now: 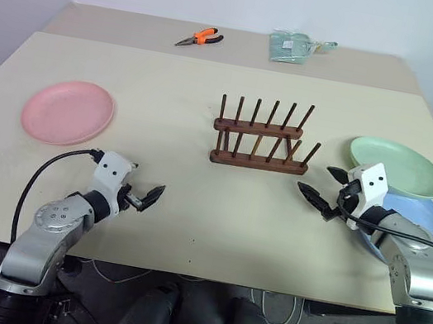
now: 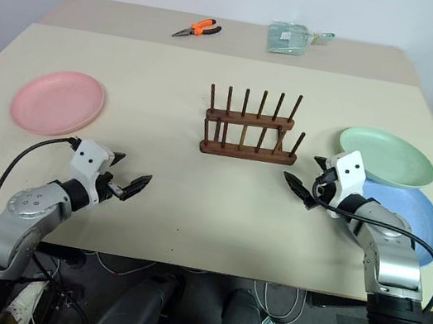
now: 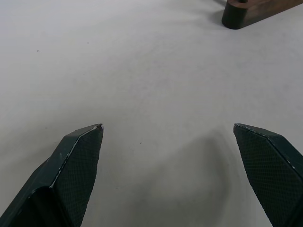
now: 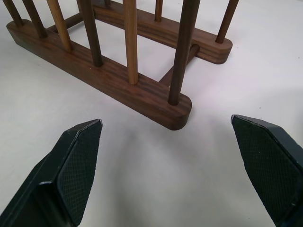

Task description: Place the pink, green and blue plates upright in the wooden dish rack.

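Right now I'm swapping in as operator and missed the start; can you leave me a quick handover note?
Left gripper: open, empty, over bare table near the front edge.
Right gripper: open, empty, pointing at the right end of the wooden dish rack.
Rack: mid-table, no plates in it.
Pink plate: flat on the table, left side.
Green plate: flat on the right, its near edge overlapping the blue plate.
Done: nothing placed.
Left: stand all three plates upright between the pegs.

Blue plate [image 1: 432,224] – partly hidden by right arm, green plate [image 1: 400,167] overlapping far edge. Wooden dish rack [image 3: 258,12] cut off – only rail end visible in left wrist view.
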`<state>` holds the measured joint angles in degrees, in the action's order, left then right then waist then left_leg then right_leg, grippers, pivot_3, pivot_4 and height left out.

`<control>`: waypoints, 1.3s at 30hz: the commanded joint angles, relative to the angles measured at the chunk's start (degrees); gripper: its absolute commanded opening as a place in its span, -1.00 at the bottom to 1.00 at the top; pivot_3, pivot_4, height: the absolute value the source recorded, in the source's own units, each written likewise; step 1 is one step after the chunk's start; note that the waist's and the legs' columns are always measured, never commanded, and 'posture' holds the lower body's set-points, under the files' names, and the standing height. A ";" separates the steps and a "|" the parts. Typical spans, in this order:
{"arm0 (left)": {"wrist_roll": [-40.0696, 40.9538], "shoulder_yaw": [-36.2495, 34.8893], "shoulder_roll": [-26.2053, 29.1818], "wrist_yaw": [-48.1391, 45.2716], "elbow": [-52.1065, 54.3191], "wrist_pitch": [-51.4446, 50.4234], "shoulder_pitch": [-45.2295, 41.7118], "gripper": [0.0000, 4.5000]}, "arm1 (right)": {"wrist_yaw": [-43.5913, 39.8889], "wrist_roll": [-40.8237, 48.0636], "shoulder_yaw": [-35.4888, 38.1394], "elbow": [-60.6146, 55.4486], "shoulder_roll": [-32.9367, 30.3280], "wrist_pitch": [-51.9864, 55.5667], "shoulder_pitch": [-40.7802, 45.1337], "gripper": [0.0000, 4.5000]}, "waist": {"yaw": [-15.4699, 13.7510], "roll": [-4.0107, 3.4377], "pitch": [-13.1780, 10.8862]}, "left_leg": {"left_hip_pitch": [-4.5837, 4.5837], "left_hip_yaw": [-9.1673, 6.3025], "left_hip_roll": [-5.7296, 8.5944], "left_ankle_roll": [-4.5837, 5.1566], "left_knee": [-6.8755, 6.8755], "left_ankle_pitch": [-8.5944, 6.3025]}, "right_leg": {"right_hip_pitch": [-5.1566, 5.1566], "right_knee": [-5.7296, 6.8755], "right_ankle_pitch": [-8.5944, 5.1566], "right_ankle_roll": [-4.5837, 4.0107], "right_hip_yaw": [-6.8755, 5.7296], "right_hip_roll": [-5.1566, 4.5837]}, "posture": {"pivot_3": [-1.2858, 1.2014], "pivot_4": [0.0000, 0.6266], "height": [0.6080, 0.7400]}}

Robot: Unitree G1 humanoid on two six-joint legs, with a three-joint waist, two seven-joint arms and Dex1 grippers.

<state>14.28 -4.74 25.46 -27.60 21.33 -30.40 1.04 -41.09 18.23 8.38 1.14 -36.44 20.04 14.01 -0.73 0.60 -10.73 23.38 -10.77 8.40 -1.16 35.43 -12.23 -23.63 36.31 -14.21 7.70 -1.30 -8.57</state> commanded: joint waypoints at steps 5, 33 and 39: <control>0.62 0.97 -0.01 -0.98 0.13 1.12 -1.21 1.00 | 0.08 0.61 1.48 -4.49 -0.44 -0.42 -1.36 0.98 | -0.02 0.00 0.00 | 0.00 0.00 0.00 0.00 0.00 0.00 | 0.00 0.00 0.00 0.00 0.00 0.00 | 0.03 -0.52 0.88; -11.01 18.98 -8.45 -26.77 -64.76 27.20 -46.18 1.00 | 7.96 3.24 -2.71 -26.92 6.96 6.23 -14.09 0.98 | -0.12 0.02 0.03 | -0.01 -0.05 0.05 0.08 0.22 -0.02 | 0.22 -0.13 0.18 0.25 -0.11 0.01 | 0.03 -0.52 0.88; -12.30 17.81 -11.91 -28.55 -74.83 32.69 -49.58 0.42 | 10.41 2.93 -4.05 -30.97 7.50 7.65 -16.50 1.00 | 0.04 0.02 0.05 | -0.01 -0.05 0.07 0.13 0.30 -0.05 | 0.27 -0.13 0.21 0.33 -0.11 0.00 | 0.03 -0.52 0.88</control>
<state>3.35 12.12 14.10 -54.49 -50.85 1.84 -49.57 -31.33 21.03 4.29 -26.87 -29.32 27.66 -2.41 -0.69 0.62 -10.67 23.37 -10.82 8.47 -1.03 35.74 -12.28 -23.35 36.18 -14.00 8.03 -1.41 -8.57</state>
